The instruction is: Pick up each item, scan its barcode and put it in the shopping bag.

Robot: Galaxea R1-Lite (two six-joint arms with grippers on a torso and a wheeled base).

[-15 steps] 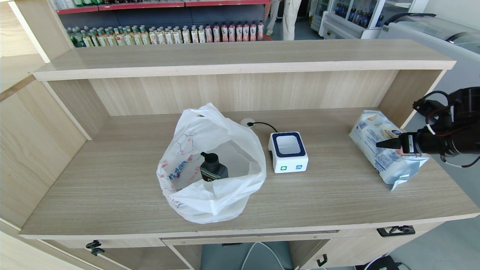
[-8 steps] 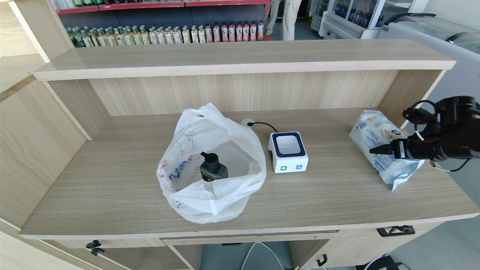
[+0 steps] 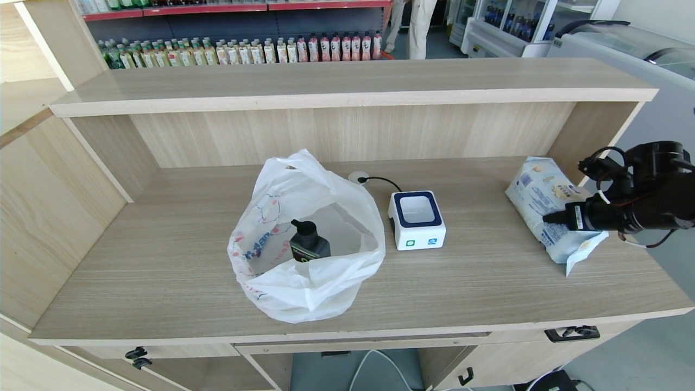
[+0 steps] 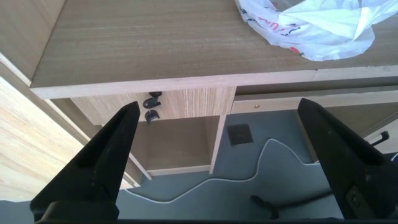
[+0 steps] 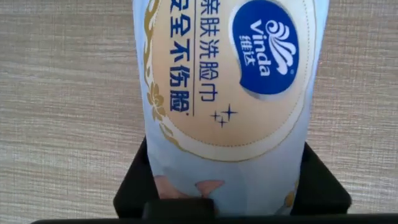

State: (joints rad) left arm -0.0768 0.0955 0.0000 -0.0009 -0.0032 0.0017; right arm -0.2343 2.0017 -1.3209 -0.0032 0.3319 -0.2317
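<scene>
A long wooden surface (image 3: 488,277), backed by a raised ledge, is seen carrying every item. Left of its middle a white plastic shopping bag (image 3: 336,217) is set with its mouth standing open. A soft pale-blue pack (image 3: 535,190) is found at the far right end of the surface, well apart from the bag, with its near corner tilted down toward the wood. The pack is approached from the right side by the right gripper (image 3: 548,218), and in the right wrist view its dark fingers (image 5: 134,183) are pressed against both sides of the pack (image 5: 230,93), so that the pack is clamped between them. The left gripper (image 4: 217,109) is held above and out in front of the front edge of the surface (image 4: 143,37), near the bag's lower corner (image 4: 311,31); its fingers (image 4: 106,162) are spread wide and nothing is held in them. A white scanner (image 3: 416,220) with a dark blue frame round its window is placed just right of the bag, between bag and pack. A dark pump bottle (image 3: 308,245) is stood upright inside the bag. A black cable (image 3: 380,180) is run from behind the scanner to a round port in the surface.
</scene>
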